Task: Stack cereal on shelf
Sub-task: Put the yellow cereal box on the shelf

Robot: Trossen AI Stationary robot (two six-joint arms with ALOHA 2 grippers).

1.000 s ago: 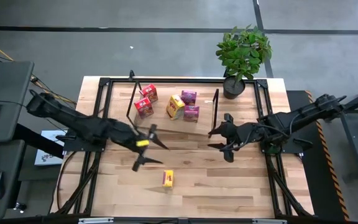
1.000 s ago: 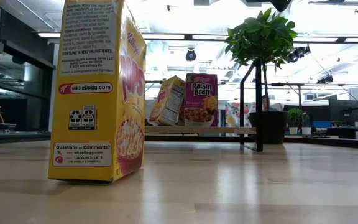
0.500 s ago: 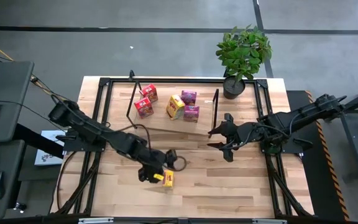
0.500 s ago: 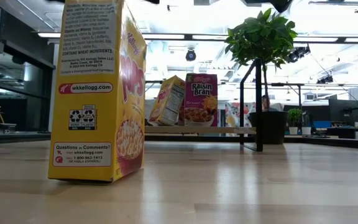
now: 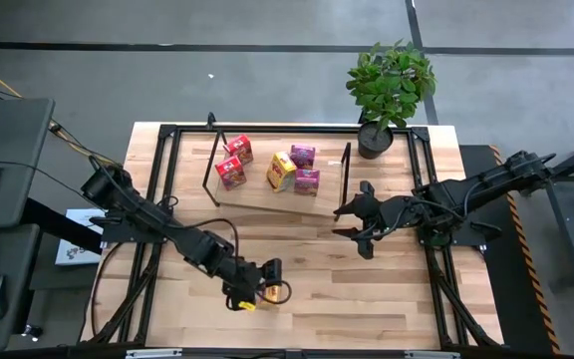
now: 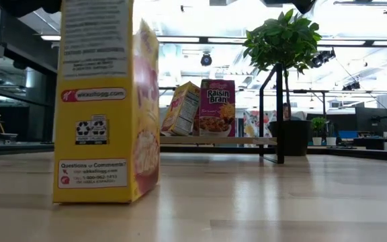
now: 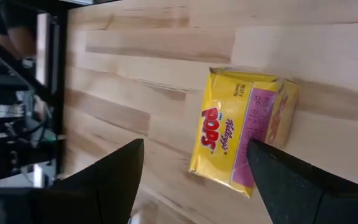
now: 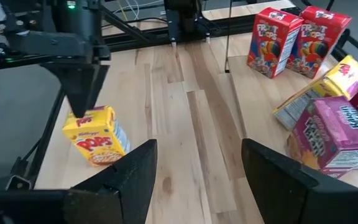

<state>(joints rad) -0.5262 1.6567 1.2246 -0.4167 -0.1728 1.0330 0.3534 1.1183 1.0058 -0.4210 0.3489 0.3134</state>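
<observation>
High view, left fingers [image 5: 263, 286] spread over yellow box [image 5: 250, 300], right fingers [image 5: 352, 227] released beside shelf [image 5: 267, 194], potted plant [image 5: 389, 88] behind.

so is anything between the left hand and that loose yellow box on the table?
Nothing visible. The left hand hangs directly over the small yellow cardboard Pops cereal box, fingers open to either side of it in its wrist view. Only bare wooden tabletop surrounds the box.
</observation>
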